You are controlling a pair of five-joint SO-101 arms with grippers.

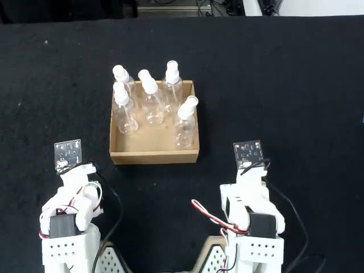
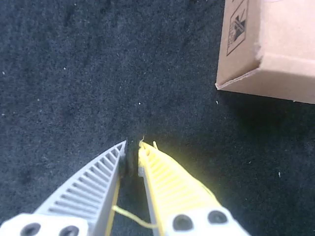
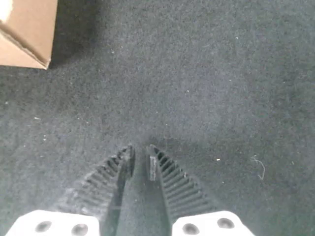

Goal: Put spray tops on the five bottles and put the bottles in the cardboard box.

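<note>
A: Left pincer (image 2: 133, 147)?
B: Tips pressed together, nothing btwn them. It hangs over the black counter (image 1: 296, 85), nr the near edge, left side. A front corner of the box (image 2: 275, 44) sits just ahead of it.
A: Where's the box on the counter?
B: Abt mid-counter, a bit left of centre, open side up. It's farther back than both arms.
A: Bottles (image 1: 151, 105)?
B: All 5 inside the box, upright or close to it, each w/ a white spray top (image 1: 147, 77) on. Two stand by the left wall, one behind the other. One is abt mid-box, one at the back wall twd the right corner, and one is against the right wall, nearer the front.
A: Right pincer (image 3: 140, 157)?
B: Tips almost together, only a slim gap, nothing held. It's over the counter nr the near edge, right of the box, w/ the box's other front corner ahead and off to the side.
</note>
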